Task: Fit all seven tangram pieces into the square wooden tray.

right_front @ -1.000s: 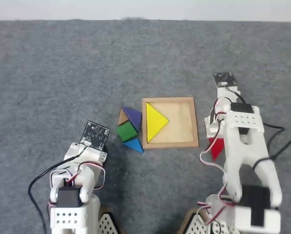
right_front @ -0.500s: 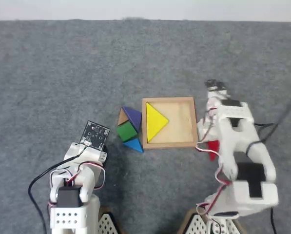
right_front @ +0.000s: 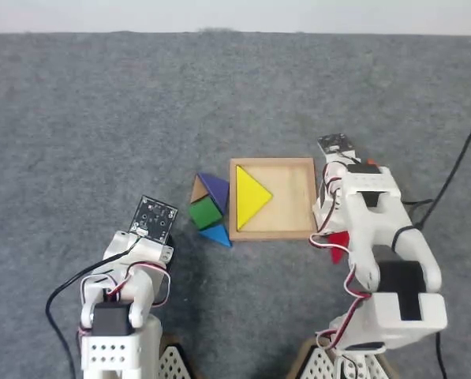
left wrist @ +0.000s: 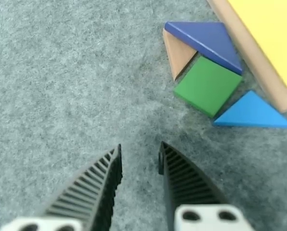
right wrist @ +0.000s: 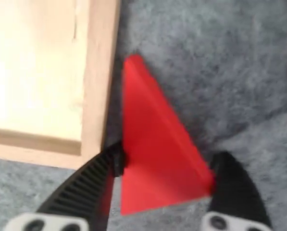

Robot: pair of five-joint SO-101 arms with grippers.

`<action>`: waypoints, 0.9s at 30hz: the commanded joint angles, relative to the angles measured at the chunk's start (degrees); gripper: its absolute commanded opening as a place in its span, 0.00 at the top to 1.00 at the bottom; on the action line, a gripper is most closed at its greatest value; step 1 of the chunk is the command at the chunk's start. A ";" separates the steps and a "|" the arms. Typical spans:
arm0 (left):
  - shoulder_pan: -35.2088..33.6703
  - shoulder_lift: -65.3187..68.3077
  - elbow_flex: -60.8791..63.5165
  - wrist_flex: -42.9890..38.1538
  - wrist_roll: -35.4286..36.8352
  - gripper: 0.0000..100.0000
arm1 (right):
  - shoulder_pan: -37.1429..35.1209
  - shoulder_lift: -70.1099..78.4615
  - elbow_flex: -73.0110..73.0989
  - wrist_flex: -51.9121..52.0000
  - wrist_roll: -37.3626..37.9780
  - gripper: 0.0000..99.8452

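Observation:
The square wooden tray (right_front: 302,233) holds one yellow triangle (right_front: 251,196) against its left side. Just left of the tray lie a purple triangle (right_front: 216,188), a tan triangle (right_front: 196,190), a green square (right_front: 205,212) and a blue triangle (right_front: 217,234). My right gripper (right wrist: 167,161) is closing on a red triangle (right wrist: 153,139), just outside the tray's right rim (right wrist: 99,72); a red corner (right_front: 338,243) peeks from under the right arm. My left gripper (left wrist: 139,156) is open over bare carpet, short of the green square (left wrist: 208,85).
Grey carpet covers the table all round. The right arm (right_front: 369,205) overhangs the tray's right edge. The left arm (right_front: 132,268) stands near the front left, with free carpet behind and to the left of the loose pieces.
The right arm has swung left toward the tray's right rim, and the red triangle has shifted left with it. The left arm has kept still.

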 commanded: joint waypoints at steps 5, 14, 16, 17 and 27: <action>-0.26 -0.88 -0.48 -0.79 -0.26 0.87 | -0.57 -3.82 -0.35 1.54 0.44 0.99; -0.26 -0.88 -0.48 -0.79 -0.26 0.87 | 0.04 -20.00 -0.35 7.87 -0.09 0.99; -0.26 -0.88 -0.48 -0.79 -0.26 0.87 | -0.04 -22.37 -0.44 8.04 -0.97 0.99; -0.26 -0.88 -0.48 -0.79 -0.26 0.87 | -0.22 -22.99 -1.23 8.13 -1.05 0.99; -0.26 -0.88 -0.48 -0.79 -0.26 0.87 | -15.52 -17.10 -18.02 9.71 7.82 0.99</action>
